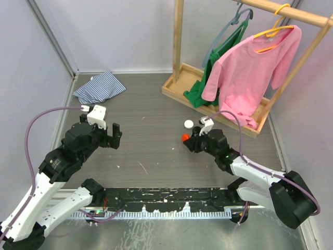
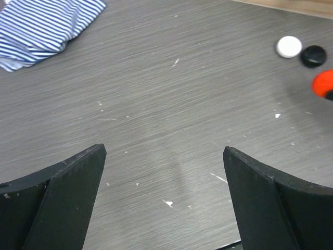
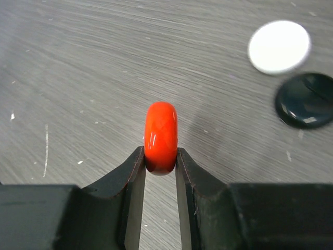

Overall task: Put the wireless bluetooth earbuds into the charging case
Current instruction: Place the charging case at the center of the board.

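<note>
My right gripper [image 3: 161, 155] is shut on a red-orange round puck [image 3: 161, 136], held on edge just above the grey table; it also shows in the top view [image 1: 184, 137] and the left wrist view [image 2: 323, 83]. A white round puck [image 3: 279, 46] and a black round puck [image 3: 305, 100] lie flat on the table just beyond it, to the right. My left gripper [image 2: 164, 156] is open and empty, over bare table well to the left of the pucks [image 1: 112, 136]. No tiny bean-sized earbuds show in any view.
A folded blue-striped cloth [image 1: 99, 87] lies at the far left. A wooden clothes rack [image 1: 179, 83] stands at the far right, with a pink shirt [image 1: 250, 73] and a green garment [image 1: 200, 94] hanging close behind the pucks.
</note>
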